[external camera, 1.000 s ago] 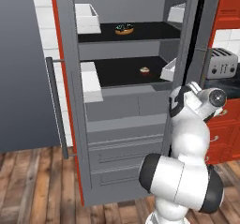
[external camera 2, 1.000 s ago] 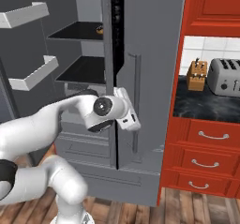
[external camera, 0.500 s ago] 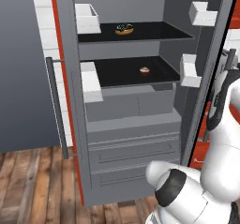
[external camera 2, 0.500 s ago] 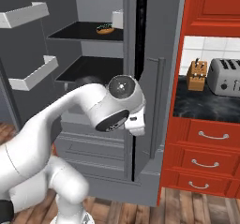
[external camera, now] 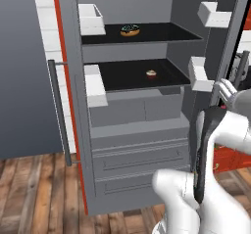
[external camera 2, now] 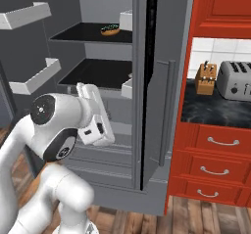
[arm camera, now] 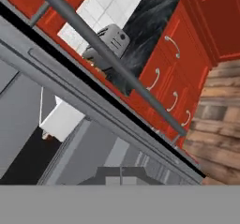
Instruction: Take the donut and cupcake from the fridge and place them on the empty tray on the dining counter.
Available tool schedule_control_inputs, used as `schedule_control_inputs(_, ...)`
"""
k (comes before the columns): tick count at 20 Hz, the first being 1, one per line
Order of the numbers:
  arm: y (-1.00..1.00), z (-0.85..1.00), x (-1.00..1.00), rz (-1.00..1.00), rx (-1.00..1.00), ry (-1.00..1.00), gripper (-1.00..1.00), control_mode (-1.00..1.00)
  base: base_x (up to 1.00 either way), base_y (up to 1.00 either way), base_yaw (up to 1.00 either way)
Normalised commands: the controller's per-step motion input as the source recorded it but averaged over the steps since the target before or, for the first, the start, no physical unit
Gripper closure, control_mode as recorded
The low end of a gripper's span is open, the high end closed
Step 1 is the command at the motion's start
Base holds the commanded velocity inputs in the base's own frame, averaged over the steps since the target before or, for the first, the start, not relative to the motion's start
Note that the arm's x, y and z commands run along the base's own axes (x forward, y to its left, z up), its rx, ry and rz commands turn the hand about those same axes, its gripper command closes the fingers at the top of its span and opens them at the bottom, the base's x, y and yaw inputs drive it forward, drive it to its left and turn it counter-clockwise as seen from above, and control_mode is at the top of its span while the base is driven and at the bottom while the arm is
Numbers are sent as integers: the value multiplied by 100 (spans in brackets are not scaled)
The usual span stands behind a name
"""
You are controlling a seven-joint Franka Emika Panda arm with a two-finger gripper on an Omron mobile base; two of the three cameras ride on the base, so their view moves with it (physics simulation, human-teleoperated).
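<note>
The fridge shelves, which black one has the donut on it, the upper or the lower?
The upper shelf of the fridge holds the donut, toward its left. The lower shelf carries only the smaller cupcake.

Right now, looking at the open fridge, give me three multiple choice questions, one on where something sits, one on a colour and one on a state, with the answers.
1. Where is the donut?
A. upper black shelf
B. lower black shelf
C. a door bin

2. What colour are the cabinets beside the fridge?
A. blue
B. red
C. white

3. How do the fridge doors stand?
A. both shut
B. one open only
C. both open

Answers:
1 A, the donut lies on the shelf above the one holding the cupcake.
2 B, the drawer fronts under the toaster are red.
3 C, both doors are swung out, baring shelves and bins.
</note>
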Motion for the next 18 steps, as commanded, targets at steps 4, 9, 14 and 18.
schedule_control_inputs(4, 86, 24, 51, -8, -43, -46, 100, -100, 0, 0, 0)
schedule_control_inputs(9, 80, 0, 78, -17, -30, -52, 100, -100, 0, 0, 0)
schedule_control_inputs(14, 10, -5, 66, -13, -6, -9, 100, -100, 0, 0, 0)
schedule_control_inputs(18, -17, -8, 85, -20, -5, 0, 100, -100, 0, 0, 0)
